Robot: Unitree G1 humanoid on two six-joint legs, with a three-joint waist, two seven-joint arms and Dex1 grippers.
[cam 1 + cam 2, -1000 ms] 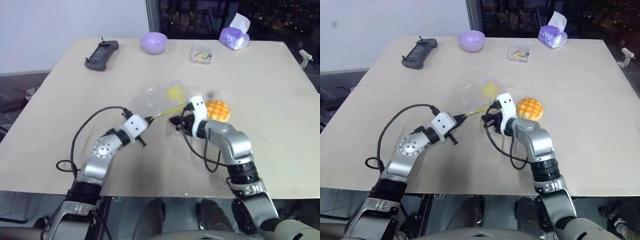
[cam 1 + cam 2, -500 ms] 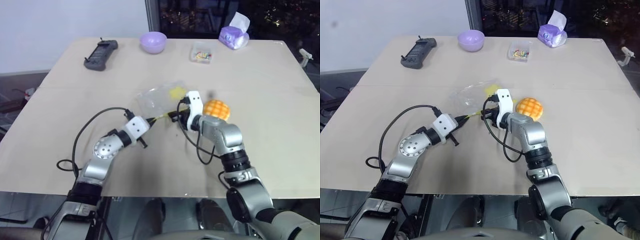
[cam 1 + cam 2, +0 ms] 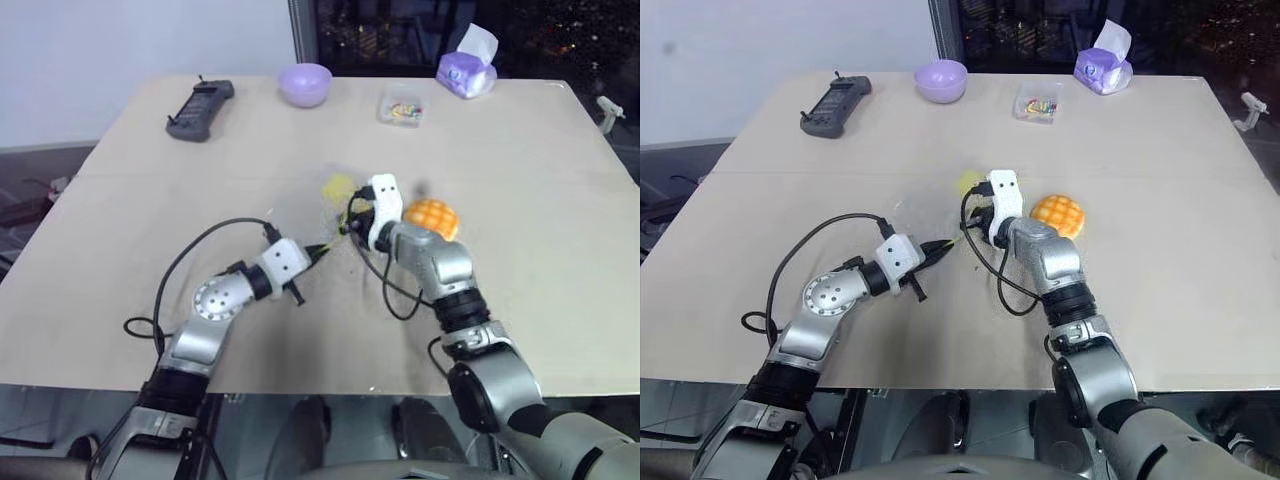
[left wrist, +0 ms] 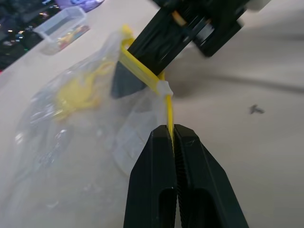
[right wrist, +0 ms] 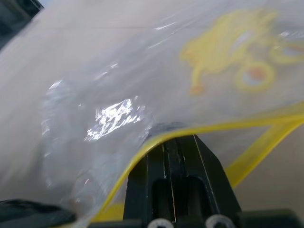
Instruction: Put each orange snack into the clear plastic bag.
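— Both end effectors are busy, aren't they? What do we have hold of?

— Our left end effector (image 4: 172, 135) is pinched tight on the yellow zip strip (image 4: 167, 105) of the clear plastic bag (image 4: 71, 142). Our right end effector (image 5: 176, 142) is squeezed shut on nothing, its fingers pushed into the bag's mouth, past the strip. The bag hangs between them near the middle of the counter (image 3: 150, 180).

— How will the bag feel?

— We think it is very thin, floppy and light. It is likely slippery too. The zip strip looks like the firmest part, so that is the best place to hold it. To open the mouth wider, we would need to pull the two sides apart gently.

— And the orange snack?

— We count one orange snack (image 3: 432, 216). It sits on the counter just beside our right arm, not in the bag yet. It looks soft and puffy, so we should squeeze it lightly at the sides.

— How many bags?

— One bag, and two end effectors.
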